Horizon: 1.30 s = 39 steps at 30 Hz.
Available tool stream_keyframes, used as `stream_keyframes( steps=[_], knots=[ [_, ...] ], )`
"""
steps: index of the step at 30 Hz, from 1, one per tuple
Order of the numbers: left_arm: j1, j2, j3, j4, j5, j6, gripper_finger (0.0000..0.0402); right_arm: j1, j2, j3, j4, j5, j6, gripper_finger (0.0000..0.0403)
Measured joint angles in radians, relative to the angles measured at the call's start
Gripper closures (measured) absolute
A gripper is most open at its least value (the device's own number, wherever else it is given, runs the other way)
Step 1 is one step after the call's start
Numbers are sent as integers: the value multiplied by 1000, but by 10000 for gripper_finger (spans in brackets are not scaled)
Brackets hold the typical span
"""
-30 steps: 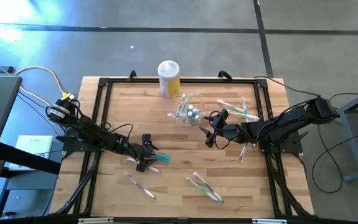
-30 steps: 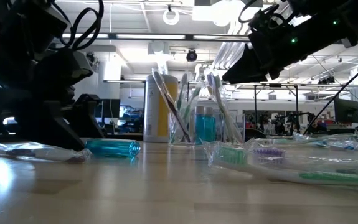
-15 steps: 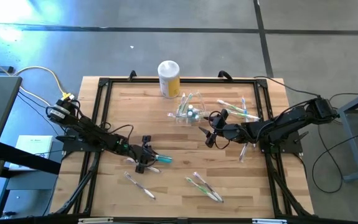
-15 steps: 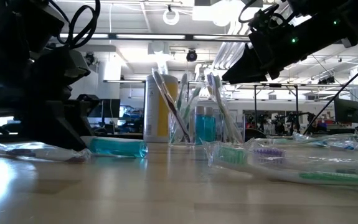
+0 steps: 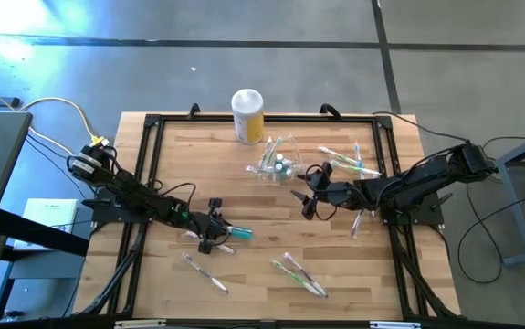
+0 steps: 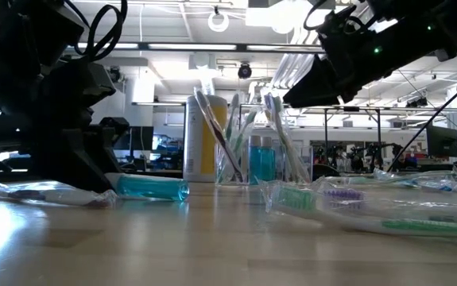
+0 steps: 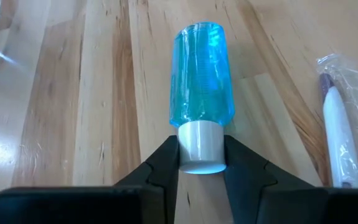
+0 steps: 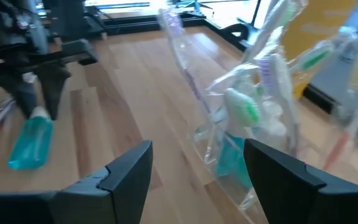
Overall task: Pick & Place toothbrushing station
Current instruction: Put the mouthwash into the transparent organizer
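Note:
The toothbrushing station point(image 5: 276, 164) is a small clear holder with several toothbrushes and a small blue bottle standing in it; it stands on its base at the table's far middle, also in the low view point(image 6: 252, 163). My right gripper point(image 5: 309, 196) hovers open just near and right of the station point(image 8: 241, 130), fingers either side of empty air point(image 8: 197, 168). My left gripper point(image 5: 215, 228) is at the table's near left, shut on a blue transparent bottle point(image 7: 200, 78) with a white cap, which lies on the wood point(image 6: 150, 188). My left gripper pinches the bottle's white cap point(image 7: 200, 144) between its two fingers point(image 7: 160, 165), one on each side of the cap. The fingers slant down from the table's left, along the bottle. The bottle lies on its side on the table, pointing away from the gripper.
A yellow canister point(image 5: 247, 114) with a white lid stands at the far edge. Wrapped toothbrushes lie at the near left point(image 5: 205, 272), near middle point(image 5: 300, 274), beside the bottle point(image 7: 340, 134) and far right point(image 5: 349, 163). A black frame point(image 5: 148, 164) rims the table.
My left gripper has shut on the blue bottle's white cap. The bottle has slid a little along the table toward the right and still lies on its side.

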Motion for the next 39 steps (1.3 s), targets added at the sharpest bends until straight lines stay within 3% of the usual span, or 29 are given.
stream_keyframes(
  steps=[7, 14, 17, 21, 25, 33, 39],
  knots=[
    [0, -1, 23, -32, -4, 17, 314, 0, 0, 0, 17, -114, 0, 158],
    [1, -2, 174, -290, -28, 103, 314, 1, 0, 0, 116, -502, -19, 158],
    [0, -1, 268, -451, -45, 161, 314, 0, 0, 0, 133, -587, 4, 158],
    [0, -1, 387, -652, -69, 212, 314, 0, 1, 0, 125, -606, 61, 158],
    [-16, -2, 473, -750, -125, 300, 314, -1, 24, 0, 123, -602, 75, 158],
    [-89, -2, 594, -769, -282, 634, 314, -22, 107, 0, 219, -618, 81, 158],
    [-94, -2, 612, -705, -304, 869, 314, -67, 160, 0, 300, -701, 155, 158]
  ],
)
